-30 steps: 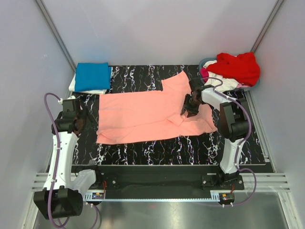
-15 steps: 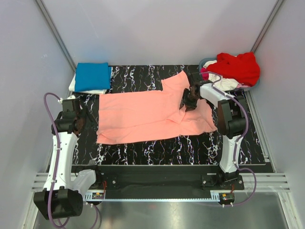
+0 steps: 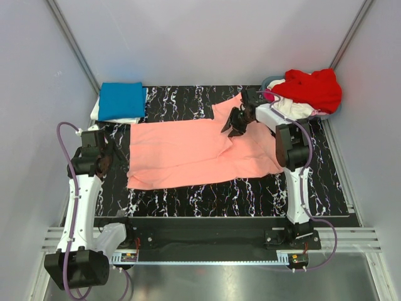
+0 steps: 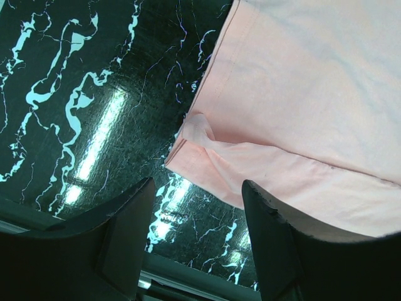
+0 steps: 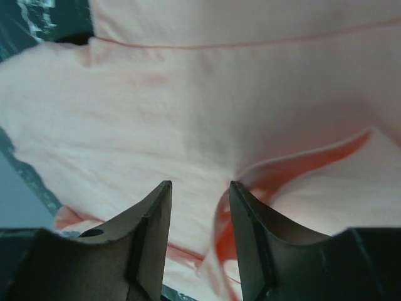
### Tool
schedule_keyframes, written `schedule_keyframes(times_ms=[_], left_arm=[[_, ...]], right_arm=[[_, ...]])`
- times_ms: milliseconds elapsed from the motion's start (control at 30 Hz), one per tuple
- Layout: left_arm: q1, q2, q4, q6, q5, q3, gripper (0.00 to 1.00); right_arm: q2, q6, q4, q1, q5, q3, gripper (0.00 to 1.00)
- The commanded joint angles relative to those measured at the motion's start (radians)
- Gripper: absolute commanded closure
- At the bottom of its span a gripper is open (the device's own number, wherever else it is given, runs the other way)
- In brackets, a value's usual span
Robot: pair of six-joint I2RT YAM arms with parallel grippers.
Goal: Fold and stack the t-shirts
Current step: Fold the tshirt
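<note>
A salmon-pink t-shirt [image 3: 182,150] lies spread flat on the black marbled table [image 3: 207,194]. My right gripper [image 3: 230,125] is low over its far right part, near the upper sleeve. In the right wrist view, that gripper [image 5: 199,186] is open. A raised ridge of the pink cloth [image 5: 188,94] runs up between its fingers, close to the right one. My left gripper [image 3: 103,157] hovers off the shirt's left edge. It [image 4: 199,188] is open and empty above bare table, with the shirt's folded corner [image 4: 194,144] just ahead of it.
A folded bright blue t-shirt [image 3: 122,99] lies on a white one [image 3: 96,113] at the back left corner. At the back right, a basket [image 3: 270,81] holds red [image 3: 310,88], magenta [image 3: 268,95] and white [image 3: 301,110] shirts. Grey walls enclose the table.
My right gripper has moved up and to the left across the pink shirt, and the small fold near the shirt's lower middle has pulled out into a crease. The left arm has stayed still.
</note>
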Motion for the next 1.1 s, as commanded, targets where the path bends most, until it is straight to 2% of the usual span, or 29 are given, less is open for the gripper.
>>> schedule_keyframes(times_ms=[0,133,233,300,400,533,567,700,767,900,967,1000,1067], left_arm=[[-0.002,-0.015,0.035,0.016,0.010,-0.007,0.37],[-0.003,-0.016,0.032,0.014,0.004,-0.007,0.37],[-0.003,-0.018,0.032,0.013,-0.002,-0.007,0.37],[-0.002,-0.019,0.032,0.011,-0.004,-0.007,0.37],[-0.002,-0.018,0.031,0.010,-0.007,-0.005,0.37],[0.000,-0.015,0.031,0.007,-0.014,-0.007,0.37],[-0.001,-0.015,0.031,0.005,-0.018,-0.005,0.37],[-0.002,0.040,0.018,-0.002,-0.027,-0.002,0.37],[-0.015,0.074,0.003,-0.002,-0.007,0.004,0.38],[-0.109,0.191,-0.037,-0.068,-0.059,0.016,0.41],[-0.193,0.221,-0.025,-0.103,-0.053,0.004,0.42],[-0.221,0.252,-0.020,-0.143,-0.068,-0.001,0.42],[-0.271,0.302,-0.005,-0.177,-0.071,-0.010,0.50]], right_arm=[[0.028,0.052,0.104,0.000,-0.190,0.112,0.50],[-0.007,-0.019,0.058,-0.003,-0.164,0.175,0.47],[-0.107,-0.066,0.058,-0.013,-0.078,0.114,0.40],[-0.156,-0.090,0.058,-0.024,-0.022,0.039,0.35],[-0.253,-0.127,0.031,-0.027,0.063,-0.073,0.32],[-0.463,-0.122,0.054,-0.029,0.158,-0.300,0.32],[-0.501,-0.115,0.051,-0.029,0.210,-0.392,0.32],[-0.688,-0.092,-0.027,-0.035,0.409,-0.563,0.32],[-0.732,-0.069,-0.061,-0.076,0.466,-0.644,0.33],[-0.793,-0.078,-0.034,-0.186,0.378,-0.755,0.40],[-0.798,-0.090,-0.014,-0.193,0.306,-0.768,0.52],[-0.807,-0.089,-0.002,-0.193,0.280,-0.775,0.55],[-0.813,-0.084,0.018,-0.194,0.230,-0.788,0.61]])
